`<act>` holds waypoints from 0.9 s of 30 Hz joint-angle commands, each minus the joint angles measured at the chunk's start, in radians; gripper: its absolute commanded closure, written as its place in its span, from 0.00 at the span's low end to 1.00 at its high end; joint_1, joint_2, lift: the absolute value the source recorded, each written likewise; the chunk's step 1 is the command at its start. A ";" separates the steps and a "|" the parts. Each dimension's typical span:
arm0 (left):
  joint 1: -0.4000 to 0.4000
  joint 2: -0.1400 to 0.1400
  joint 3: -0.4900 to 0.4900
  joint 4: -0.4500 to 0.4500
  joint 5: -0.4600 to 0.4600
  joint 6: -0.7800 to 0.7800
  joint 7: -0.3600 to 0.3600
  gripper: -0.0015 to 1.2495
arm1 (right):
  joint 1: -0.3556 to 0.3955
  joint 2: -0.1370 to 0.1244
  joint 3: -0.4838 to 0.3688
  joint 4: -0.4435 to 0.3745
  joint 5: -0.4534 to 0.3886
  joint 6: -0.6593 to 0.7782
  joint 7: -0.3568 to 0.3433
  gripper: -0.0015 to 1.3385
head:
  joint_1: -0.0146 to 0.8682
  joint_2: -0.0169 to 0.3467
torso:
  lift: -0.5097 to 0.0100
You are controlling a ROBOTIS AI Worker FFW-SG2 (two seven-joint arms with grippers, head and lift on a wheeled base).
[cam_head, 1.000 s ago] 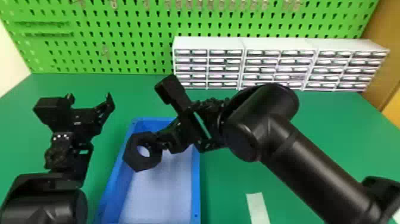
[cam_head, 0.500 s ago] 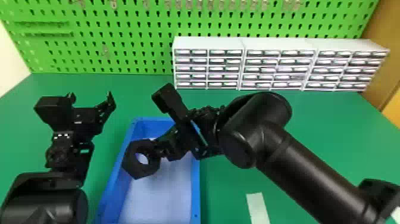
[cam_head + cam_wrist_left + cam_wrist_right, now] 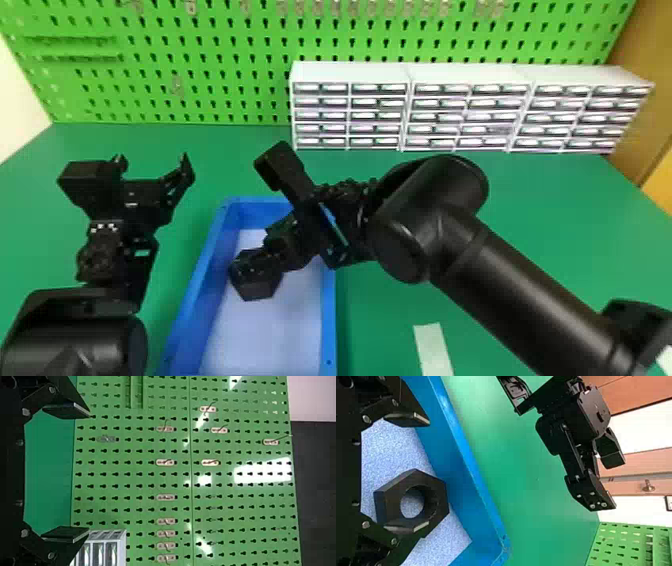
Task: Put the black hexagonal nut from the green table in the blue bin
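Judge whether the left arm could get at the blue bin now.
Probably yes: its open gripper hangs left of the bin, nothing visible between them, though the right arm extends over it.

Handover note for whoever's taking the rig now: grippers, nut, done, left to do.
Right gripper: over the blue bin, jaws spread wide, not clamped on anything.
Left gripper: open and empty, over the green table, left of the bin.
Black hexagonal nut: within the bin's outline, close by one of the right jaws; can't tell if it touches that jaw or has reached the bin floor.
Done: nut brought to the bin, right jaws open.
Left: confirm the nut lies on the bin floor, then probably back the right arm out without snagging it.
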 commanded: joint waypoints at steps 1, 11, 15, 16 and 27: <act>0.000 0.000 -0.001 0.000 0.000 0.000 0.000 0.19 | 0.000 0.000 -0.001 0.000 -0.002 -0.001 0.000 0.24 | 0.79 0.19 | 0.80; 0.002 0.000 -0.001 0.000 0.002 0.005 0.000 0.19 | 0.018 -0.008 -0.053 -0.001 0.011 -0.055 0.000 0.24 | 0.79 0.19 | 0.80; 0.000 0.002 -0.004 -0.002 0.002 0.009 0.000 0.19 | 0.044 -0.011 -0.152 -0.009 0.041 -0.087 0.000 0.24 | 0.79 0.19 | 0.80; 0.000 0.002 -0.006 -0.002 0.002 0.011 0.000 0.19 | 0.051 -0.009 -0.175 -0.010 0.048 -0.089 0.000 0.24 | 0.79 0.19 | 0.80; -0.023 0.025 -0.035 -0.046 0.006 0.071 -0.003 0.19 | 0.110 0.011 -0.411 -0.050 0.206 -0.113 0.032 0.24 | 0.79 0.19 | 0.80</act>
